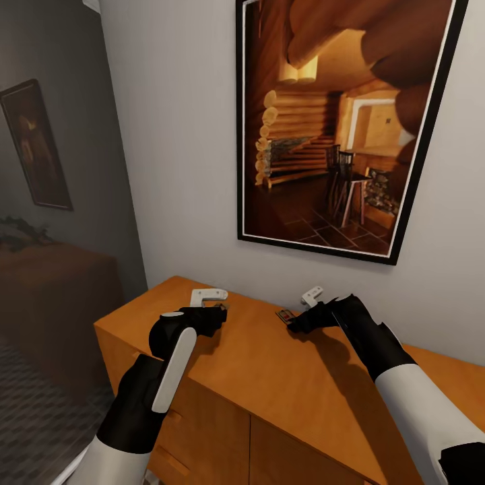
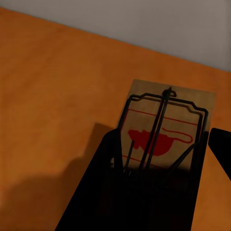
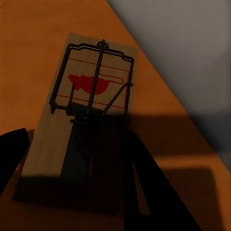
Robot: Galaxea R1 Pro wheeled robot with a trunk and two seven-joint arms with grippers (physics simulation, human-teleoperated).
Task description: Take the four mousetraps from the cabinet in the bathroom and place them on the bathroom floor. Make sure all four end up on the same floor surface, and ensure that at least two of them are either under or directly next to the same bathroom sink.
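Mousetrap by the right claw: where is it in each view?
Head view: the mousetrap lies on the cabinet top, at the right claw.
Right wrist view: upper left of centre, flat on the orange wood.
Left wrist view: a second mousetrap, the left claw's.
Shared landmark: cabinet top meeting the pale wall.

Dim, shadowy renders, perhaps slightly soft

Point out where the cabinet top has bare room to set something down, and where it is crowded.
Bare wood runs along the cabinet top's near edge, in front of both grippers, and between the two arms. Crowded: the back strip by the wall, where the left gripper sits at one mousetrap and the right gripper at another mousetrap.
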